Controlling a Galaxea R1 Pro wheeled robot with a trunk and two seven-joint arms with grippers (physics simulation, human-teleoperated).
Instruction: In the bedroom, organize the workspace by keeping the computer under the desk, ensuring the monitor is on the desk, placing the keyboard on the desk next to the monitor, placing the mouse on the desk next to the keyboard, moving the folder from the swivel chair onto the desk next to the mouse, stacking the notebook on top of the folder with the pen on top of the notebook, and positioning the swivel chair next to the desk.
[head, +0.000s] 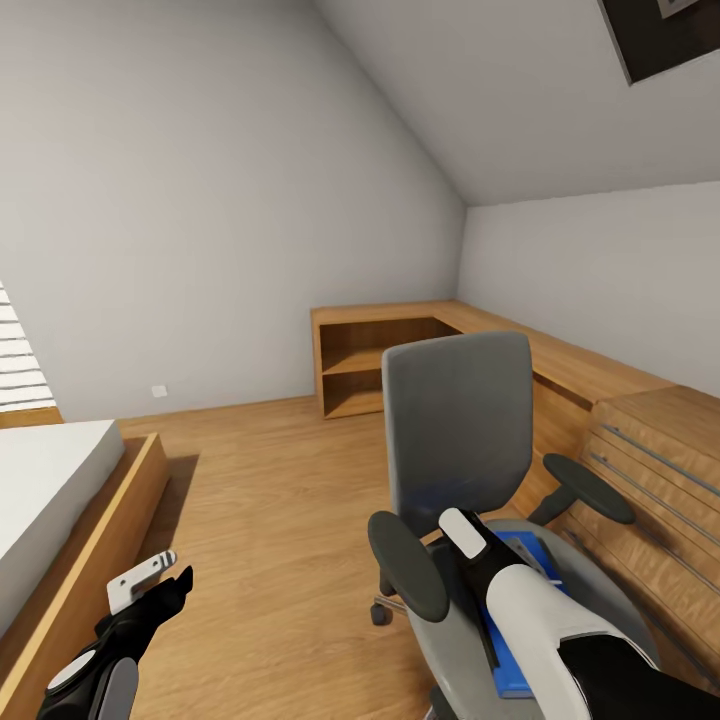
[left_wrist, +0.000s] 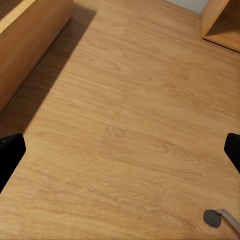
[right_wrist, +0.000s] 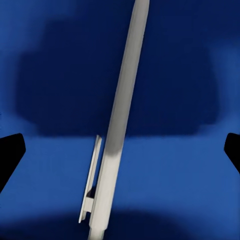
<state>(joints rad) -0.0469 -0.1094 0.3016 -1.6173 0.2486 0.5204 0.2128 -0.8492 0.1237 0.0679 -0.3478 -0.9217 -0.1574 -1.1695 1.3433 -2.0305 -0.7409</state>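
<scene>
The right hand (right_wrist: 120, 150) hangs low over the swivel chair (head: 458, 440), its two fingers spread wide and holding nothing; in the right wrist view the pen (right_wrist: 117, 135) lies between the dark fingertips, resting on the blue folder (right_wrist: 55, 165), with the hand's shadow around it. In the head view the right arm covers most of the seat, and the folder (head: 515, 665) appears there as a blue strip beside the forearm. The left hand (head: 150, 585) is held apart over the wood floor (left_wrist: 125, 125), near the bed (head: 60, 500), also open and empty. I judge the task is at an early stage: the folder and pen lie on the chair, and every placing on the bench seems still to do. The right wrist view gives the pen clearly, which the head view shows only partly; the head view gives the room, the wooden shelf unit (head: 370, 365) and the drawers (head: 650, 460) behind the chair.
</scene>
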